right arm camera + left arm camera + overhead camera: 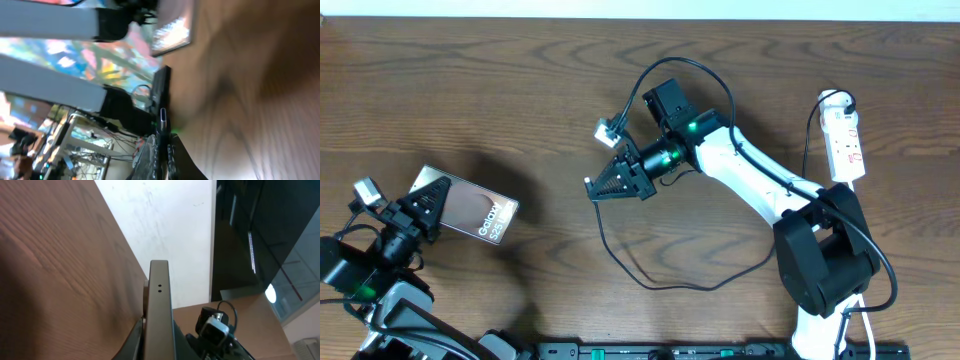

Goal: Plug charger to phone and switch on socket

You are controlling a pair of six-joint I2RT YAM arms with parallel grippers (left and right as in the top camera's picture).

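Overhead: both pincers loaded.
Left pincer (436,198) pinches phone (480,216); right pincer (593,187) pinches charger (162,117) tip; socket (845,140) far right.

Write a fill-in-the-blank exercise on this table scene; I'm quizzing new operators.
The left gripper is shut on the ____.
The cable pinched by the right gripper is coloured ____.
The power strip is coloured ____.
Missing words: phone; black; white.

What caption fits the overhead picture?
Left end effector holds the Galaxy phone; right end effector grips the charger.
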